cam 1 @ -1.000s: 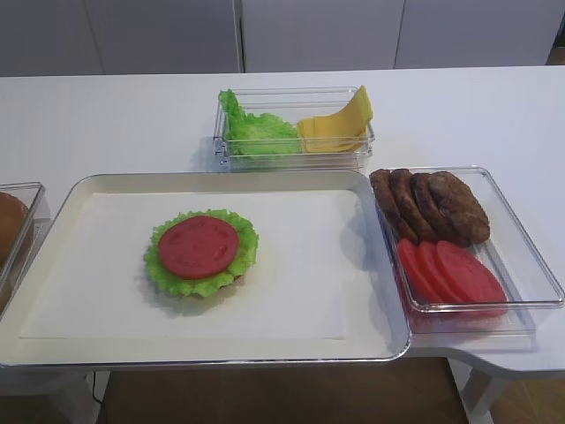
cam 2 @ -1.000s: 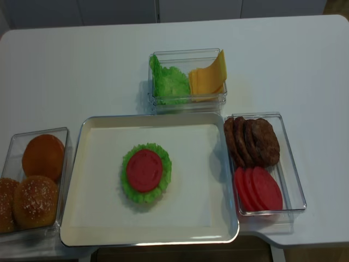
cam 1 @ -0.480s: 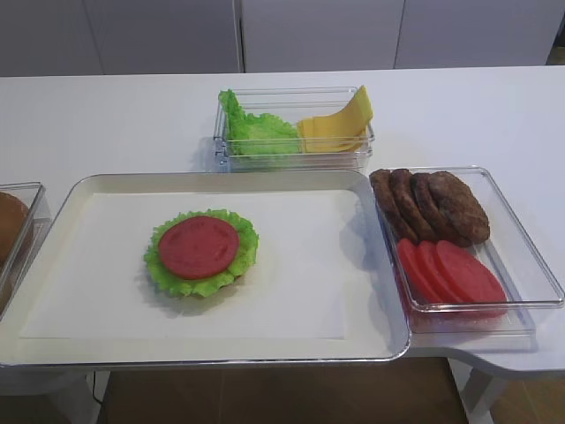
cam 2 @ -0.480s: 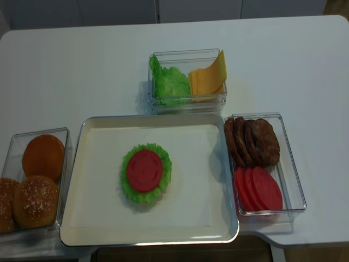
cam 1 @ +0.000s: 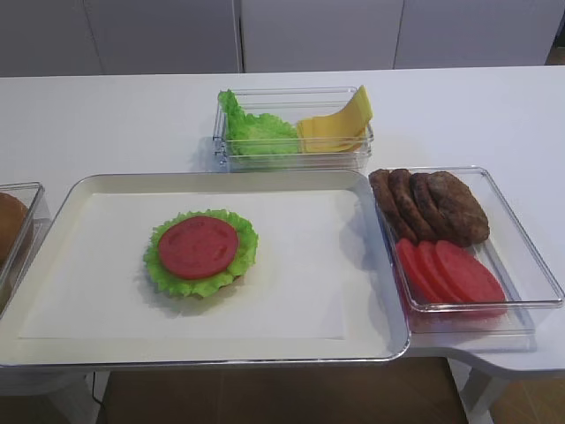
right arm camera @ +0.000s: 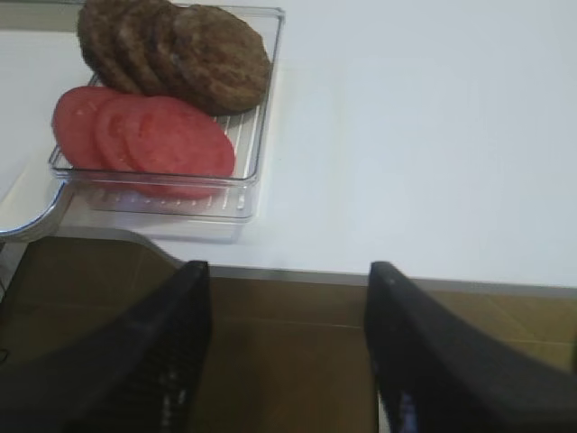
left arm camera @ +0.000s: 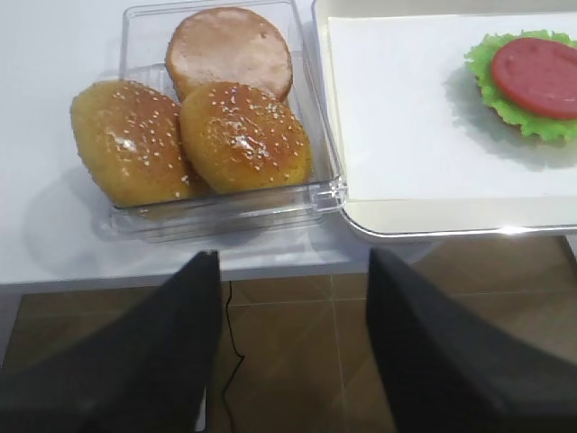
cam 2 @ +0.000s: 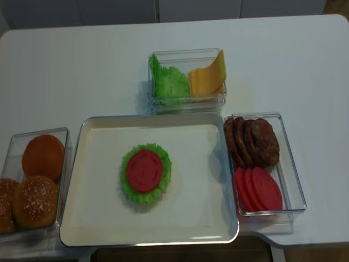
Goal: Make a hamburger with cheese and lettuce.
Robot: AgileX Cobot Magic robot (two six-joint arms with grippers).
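Starting at the left edge of the counter [cam 2: 82,71], you had a clear bin [cam 2: 11,147] with three buns [left arm camera: 243,135] in it: two seeded tops and one flat tan half behind them. Your left tool [left arm camera: 293,347] hung off the counter's front edge, below that bin, both jaws spread apart with nothing between them but floor.

Just right of the bin sat the white tray [cam 2: 87,229] along the front edge. The hamburger [cam 2: 145,173] was left of the tray's middle: frilly green leaf on a bun rim, with a red tomato slice [cam 2: 144,170] on top.

Behind the tray, toward the back of the counter, you had a clear box [cam 2: 185,54] holding the lettuce [cam 2: 170,83] in its left half and the cheese [cam 2: 208,76] slices leaning up in its right half.

At the tray's right edge was another clear bin [cam 2: 292,164], brown patties [cam 2: 253,141] at the back, overlapping tomato slices [cam 2: 257,189] at the front.

Your right tool [right arm camera: 287,347] hovered past the counter's front edge, right of that bin, jaws wide and released, gripping nothing.
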